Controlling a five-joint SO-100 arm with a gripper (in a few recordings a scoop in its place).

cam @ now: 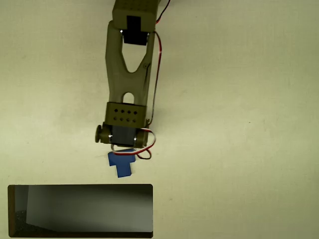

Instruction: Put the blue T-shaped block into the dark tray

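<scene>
Reaching down the pale tabletop (239,99), the olive-green arm's gripper (123,148) sits right over the small flat blue T-shaped block (122,163); I cannot tell how its jaws stand. That block lies just above the wide, dark grey, brown-rimmed tray (79,209), apart from it.

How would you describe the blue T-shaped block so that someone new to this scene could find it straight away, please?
In the overhead view, start at the olive-green robot arm reaching down from the top edge and follow it to its lower end. Just beneath it, on the pale table, lies the blue T-shaped block, slightly above the dark tray. It is the one solid-blue thing, far smaller than the tray.
</scene>
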